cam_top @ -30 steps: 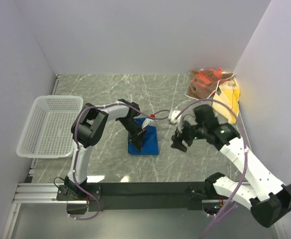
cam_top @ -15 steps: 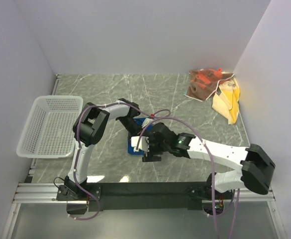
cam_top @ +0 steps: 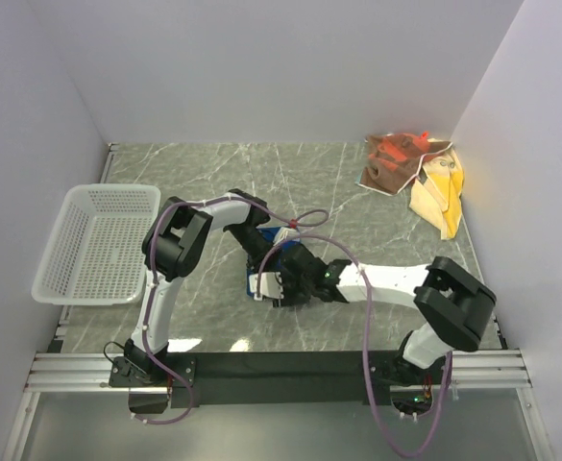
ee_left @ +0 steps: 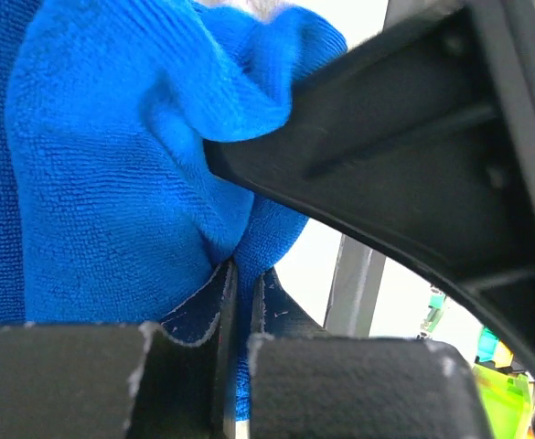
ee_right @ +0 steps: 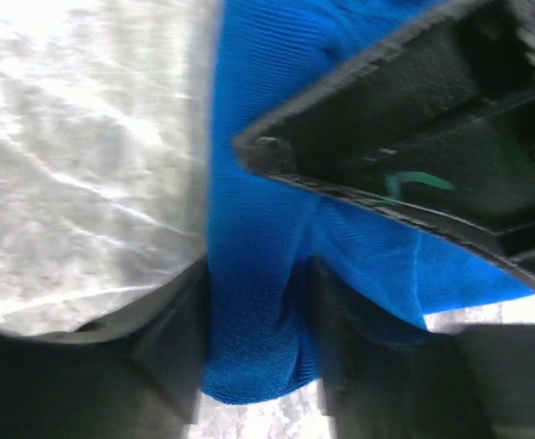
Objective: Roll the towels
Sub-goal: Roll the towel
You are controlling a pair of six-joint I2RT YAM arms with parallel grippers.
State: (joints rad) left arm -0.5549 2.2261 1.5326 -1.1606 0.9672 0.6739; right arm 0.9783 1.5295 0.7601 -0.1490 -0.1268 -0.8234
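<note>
View from above of a grey marbled desk [cam_top: 194, 173] with two robot arms reaching in from its near edge. Both meet over a blue towel [cam_top: 254, 284], which lies around the middle of the desk, somewhat nearer the near edge, and is mostly hidden under the arms.

In the left wrist close-up, the left gripper [ee_left: 235, 302] has its fingers pressed almost together, pinching a thin fold of the blue cloth. In the right wrist close-up, the right gripper [ee_right: 258, 366] appears to be clamped on a thicker fold of the same towel that fills the gap between its fingers. The cloth looks bunched and lifted in folds; whether a tidy roll has begun cannot be told.

A patterned towel [cam_top: 388, 163] and a yellow towel [cam_top: 439, 197] lie crumpled together in the far right corner, unrolled and well apart from both arms. A white mesh basket [cam_top: 98, 245] sits at the left edge.

The task seems to be at an early stage: one towel is in hand and two are waiting.
</note>
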